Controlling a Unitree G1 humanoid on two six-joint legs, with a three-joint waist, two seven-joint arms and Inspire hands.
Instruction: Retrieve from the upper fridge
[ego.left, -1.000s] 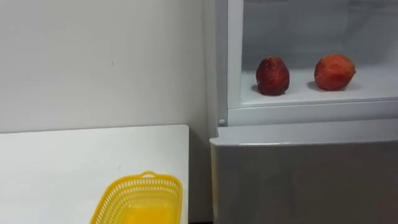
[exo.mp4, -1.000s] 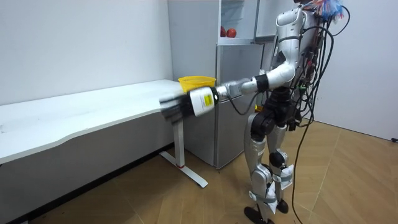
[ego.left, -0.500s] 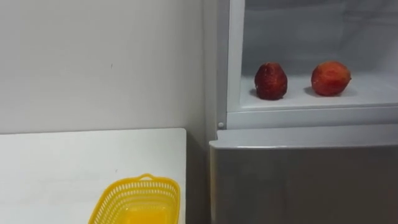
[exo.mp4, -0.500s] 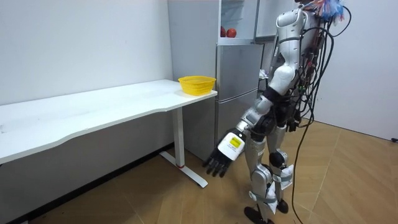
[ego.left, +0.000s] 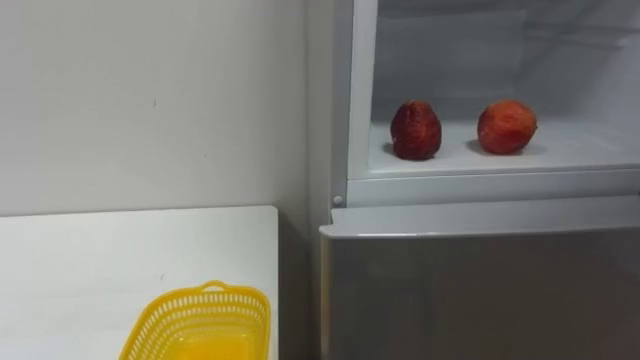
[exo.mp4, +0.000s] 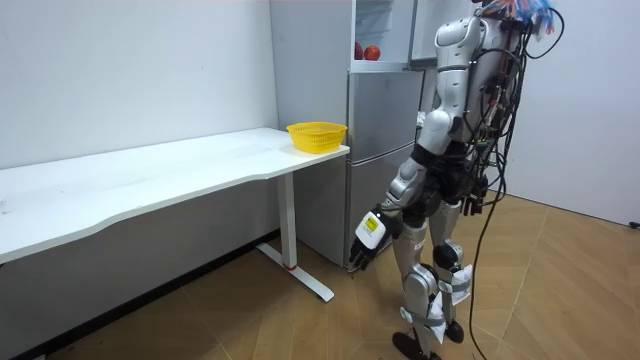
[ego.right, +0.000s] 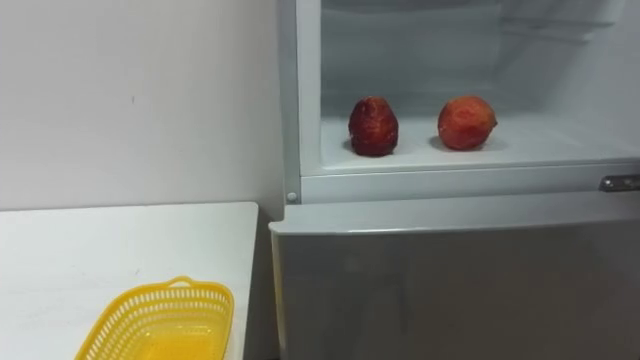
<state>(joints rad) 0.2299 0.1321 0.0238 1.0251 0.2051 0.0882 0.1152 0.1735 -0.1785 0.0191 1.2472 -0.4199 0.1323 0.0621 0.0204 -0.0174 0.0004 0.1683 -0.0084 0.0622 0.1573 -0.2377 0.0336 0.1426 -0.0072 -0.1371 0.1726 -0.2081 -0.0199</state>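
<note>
Two red fruits lie on the shelf of the open upper fridge compartment (ego.left: 500, 165): a dark red one (ego.left: 415, 130) on the left and a lighter orange-red one (ego.left: 506, 126) to its right, a little apart. The room view has both as small red spots (exo.mp4: 365, 51) high in the fridge. I stand facing the fridge, close to it. My left hand (exo.mp4: 366, 238) hangs low beside my leg, well below the shelf, fingers relaxed and holding nothing.
A yellow mesh basket (ego.left: 205, 292) sits at the near right corner of the white table (ego.left: 100, 250), just left of the fridge. The lower fridge door (ego.left: 480, 290) is closed. A white wall stands behind the table. Wooden floor (exo.mp4: 560, 290) lies behind me.
My left arm has swung from stretched out towards the table down to hang by my leg. The eye view has shifted a little to the right; the fruits have not moved.
</note>
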